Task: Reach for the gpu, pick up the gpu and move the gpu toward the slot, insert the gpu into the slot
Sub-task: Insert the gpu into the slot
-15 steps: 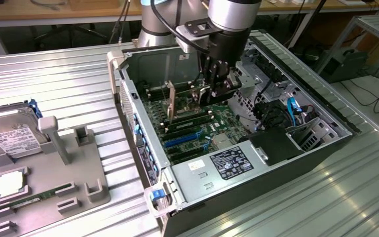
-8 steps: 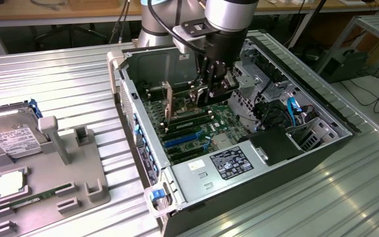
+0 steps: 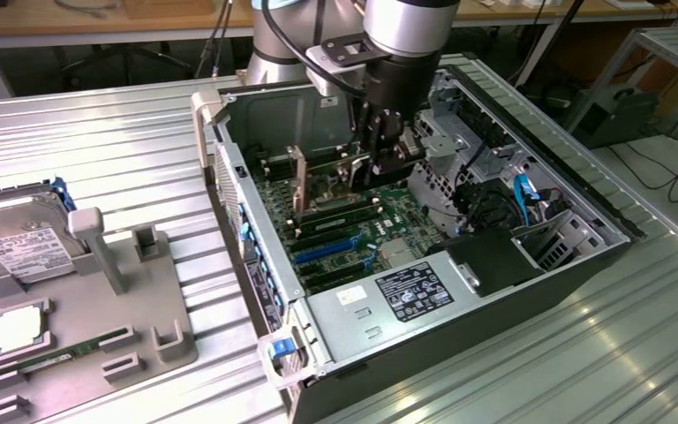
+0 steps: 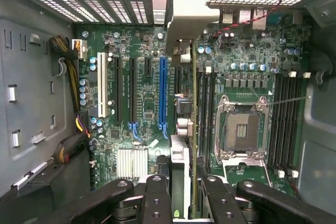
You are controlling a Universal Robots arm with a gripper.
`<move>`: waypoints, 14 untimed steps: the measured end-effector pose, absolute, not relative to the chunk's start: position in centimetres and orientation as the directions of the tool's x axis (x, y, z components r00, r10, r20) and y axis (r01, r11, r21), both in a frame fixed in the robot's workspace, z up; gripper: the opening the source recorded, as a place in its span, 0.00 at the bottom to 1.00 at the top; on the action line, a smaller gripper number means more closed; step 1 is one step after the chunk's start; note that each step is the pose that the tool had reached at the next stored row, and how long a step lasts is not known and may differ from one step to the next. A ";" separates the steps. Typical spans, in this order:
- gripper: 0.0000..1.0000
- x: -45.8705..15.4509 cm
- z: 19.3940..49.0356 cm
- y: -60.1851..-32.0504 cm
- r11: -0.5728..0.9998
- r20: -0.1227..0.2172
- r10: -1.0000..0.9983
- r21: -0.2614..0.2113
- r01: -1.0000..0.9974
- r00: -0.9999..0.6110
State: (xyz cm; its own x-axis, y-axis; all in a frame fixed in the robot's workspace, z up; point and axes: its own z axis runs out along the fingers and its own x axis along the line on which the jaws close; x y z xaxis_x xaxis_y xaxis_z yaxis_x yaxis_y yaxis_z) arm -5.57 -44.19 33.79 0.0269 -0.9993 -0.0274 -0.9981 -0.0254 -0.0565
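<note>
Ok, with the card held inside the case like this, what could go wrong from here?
The tool grips the gpu edge-on. In the wrist view the card seems to sit beside the long blue slot, toward the memory slots, so pressing down off line could hit board parts. Its metal bracket is close to the case's rear wall and might catch there.

overhead: open | flanks: drive cage (image 3: 443, 168) beside hand (image 3: 377, 170); case wall (image 3: 236, 190) well apart
</note>
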 end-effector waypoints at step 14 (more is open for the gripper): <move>0.28 -6.2 33.7 -44.2 -0.025 -0.028 -0.999 -0.057 -0.998 0.027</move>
